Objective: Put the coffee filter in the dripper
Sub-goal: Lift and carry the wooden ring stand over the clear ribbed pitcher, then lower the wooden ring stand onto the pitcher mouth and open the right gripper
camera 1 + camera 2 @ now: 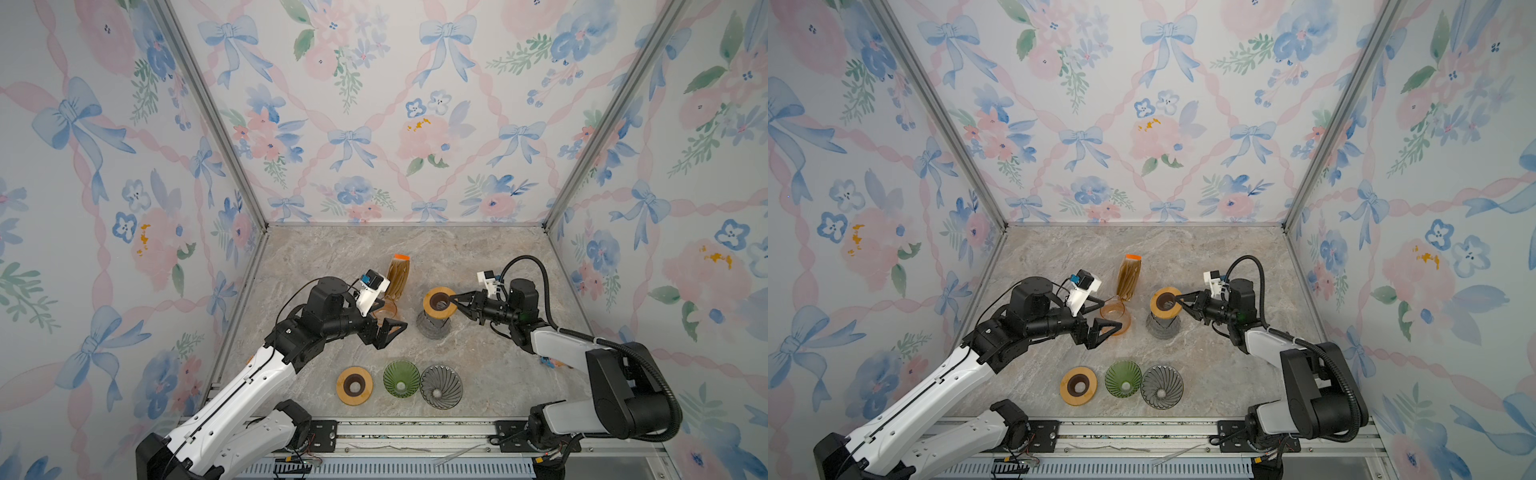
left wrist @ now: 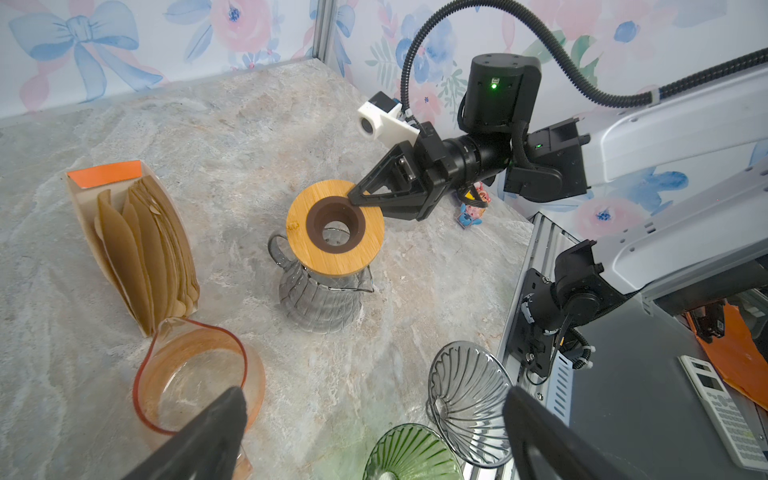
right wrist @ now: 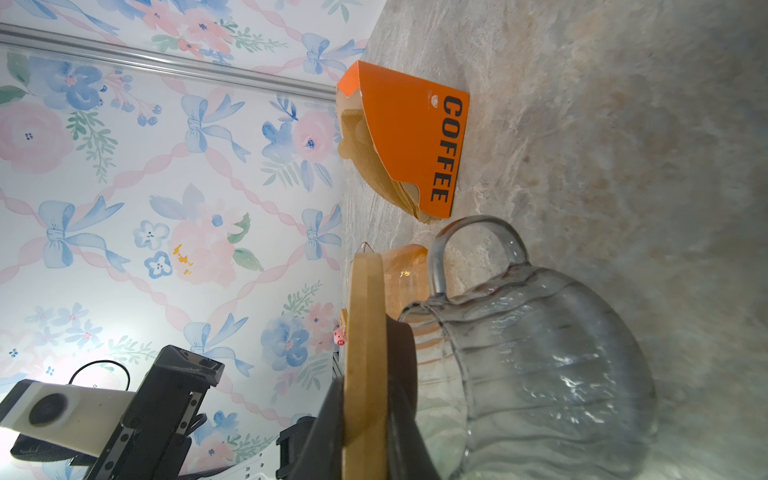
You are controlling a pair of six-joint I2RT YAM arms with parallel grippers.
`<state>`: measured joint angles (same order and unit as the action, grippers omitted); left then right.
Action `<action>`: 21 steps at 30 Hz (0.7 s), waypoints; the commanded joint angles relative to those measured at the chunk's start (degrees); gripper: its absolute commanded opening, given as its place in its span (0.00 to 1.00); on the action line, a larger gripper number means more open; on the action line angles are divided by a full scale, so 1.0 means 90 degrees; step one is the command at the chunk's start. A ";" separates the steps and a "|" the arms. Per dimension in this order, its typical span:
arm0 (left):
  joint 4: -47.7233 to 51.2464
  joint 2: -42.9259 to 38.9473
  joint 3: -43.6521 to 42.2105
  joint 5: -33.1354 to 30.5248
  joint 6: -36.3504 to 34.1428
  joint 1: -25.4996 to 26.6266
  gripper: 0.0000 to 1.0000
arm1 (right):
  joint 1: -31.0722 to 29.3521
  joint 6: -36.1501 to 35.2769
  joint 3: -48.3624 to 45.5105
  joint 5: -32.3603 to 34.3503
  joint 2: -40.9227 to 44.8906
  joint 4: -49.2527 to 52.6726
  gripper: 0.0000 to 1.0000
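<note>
The brown paper coffee filters [image 2: 141, 249] stand packed in their orange cardboard carton [image 3: 411, 137] near the middle of the marble-patterned counter [image 1: 478, 257], a little toward the back edge; none has been taken out. Just beside the carton sits an orange-tinted glass carafe [image 2: 195, 374], and the left gripper [image 2: 374, 401] hangs over it with its jaws spread wide and nothing between them.

The right gripper [image 1: 456, 302] is clenched on the rim of a round bamboo ring with a dark brown collar [image 2: 336, 259], which rests on top of a clear ribbed glass carafe [image 2: 320, 303]. Along the front edge lie a second bamboo ring [image 1: 345, 395], a green ribbed glass dripper [image 1: 401, 380] and a clear ribbed glass dripper [image 1: 441, 386], side by side. Neither cone is seated in a ring yet.

Risks, as I judge them:
- The ring is pinched at one edge only, so a pull or twist could tilt it off, or drag the clear carafe over.
- The left gripper has to pass the orange-tinted carafe to reach the carton, and a careless approach could knock either one.
- The filters are pressed tightly together, so several may come out at once, or the thin paper may crumple.
- A filter set into the bare ring, with no cone under it, would probably sag through the hole
</note>
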<state>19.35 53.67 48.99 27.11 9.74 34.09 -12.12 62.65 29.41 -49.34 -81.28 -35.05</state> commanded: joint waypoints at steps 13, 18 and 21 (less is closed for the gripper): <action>-0.0109 -0.0095 -0.0082 0.0076 0.0090 -0.0047 0.98 | -0.0138 -0.0184 -0.0106 -0.0114 -0.0072 0.0017 0.18; -0.0109 -0.0095 -0.0075 0.0075 0.0090 -0.0045 0.98 | -0.0148 -0.0241 -0.0094 -0.0103 -0.0073 0.0107 0.18; -0.0107 -0.0104 -0.0082 0.0076 0.0090 -0.0038 0.98 | -0.0147 -0.0271 -0.0090 -0.0086 -0.0072 0.0164 0.18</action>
<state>19.35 53.67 48.97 27.09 9.74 34.09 -12.56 61.67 28.82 -49.32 -81.67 -33.91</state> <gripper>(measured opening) 0.982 0.185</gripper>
